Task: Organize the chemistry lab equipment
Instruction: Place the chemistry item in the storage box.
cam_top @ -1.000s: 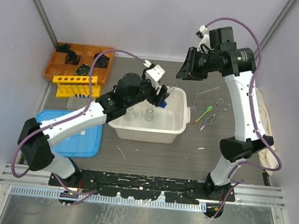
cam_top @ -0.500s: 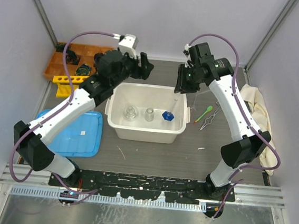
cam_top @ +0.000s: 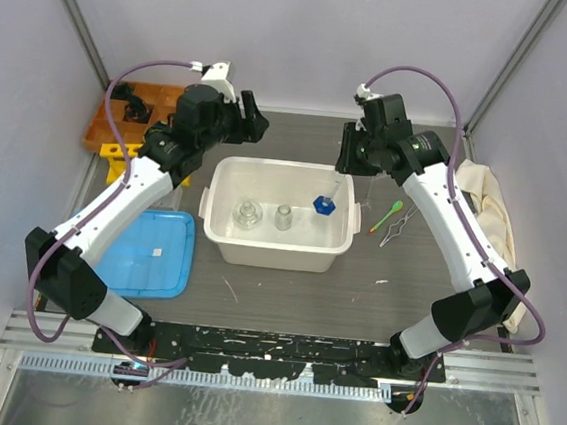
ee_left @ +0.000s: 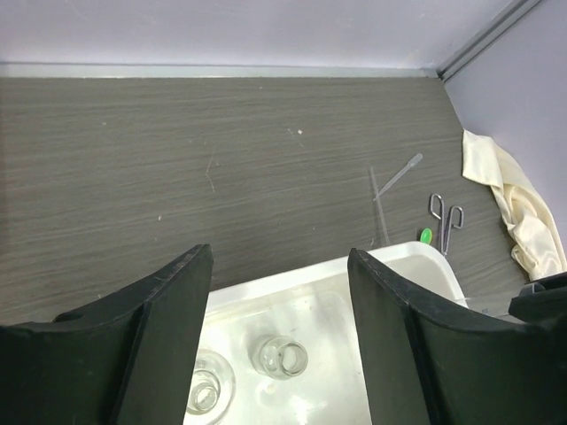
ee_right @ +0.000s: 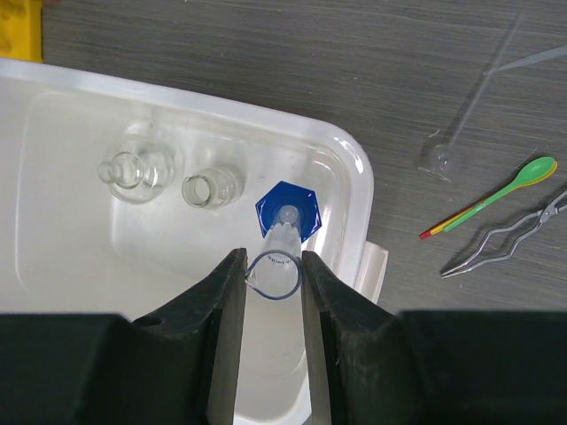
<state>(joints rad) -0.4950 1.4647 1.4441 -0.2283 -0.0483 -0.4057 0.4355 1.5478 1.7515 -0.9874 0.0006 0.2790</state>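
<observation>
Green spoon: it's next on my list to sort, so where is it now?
In the top view the green spoon lies on the table right of the white tub, beside the metal forceps.

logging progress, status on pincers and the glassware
Left pincer open, empty, raised by tub. Right pincer shut on blue-based cylinder over tub. Flask, jar inside, not touching.

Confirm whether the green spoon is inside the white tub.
No, the green spoon lies on the table outside the white tub, beside the metal forceps.
</observation>
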